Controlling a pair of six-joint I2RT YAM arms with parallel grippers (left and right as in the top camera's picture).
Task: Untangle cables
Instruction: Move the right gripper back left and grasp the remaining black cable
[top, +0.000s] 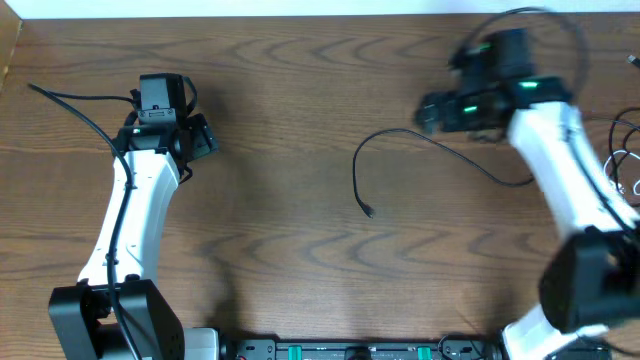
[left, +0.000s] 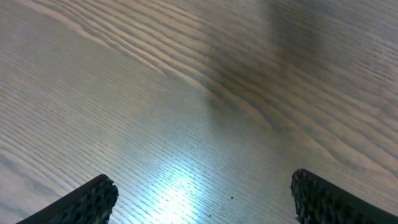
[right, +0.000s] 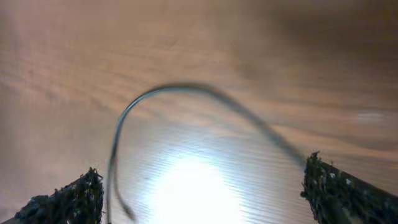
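A black cable (top: 356, 170) lay loose on the table (top: 280, 80), right of centre, in a curve with its plug end toward the arms' bases. The right gripper (right: 202, 190) hung over the bend with its fingers spread wide. The left gripper (left: 205, 196) was well apart from it, over wood, with its fingers spread too. More cords (top: 618, 155) lay bunched at the right edge.

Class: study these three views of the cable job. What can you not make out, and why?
- Overhead: the black cable has its right end hidden under the right arm.
- Overhead: the cable bundle is cut off by the right edge, so its tangle is unclear.
- Overhead: the plug is too small to identify.
- Right wrist: the black cable is blurred.
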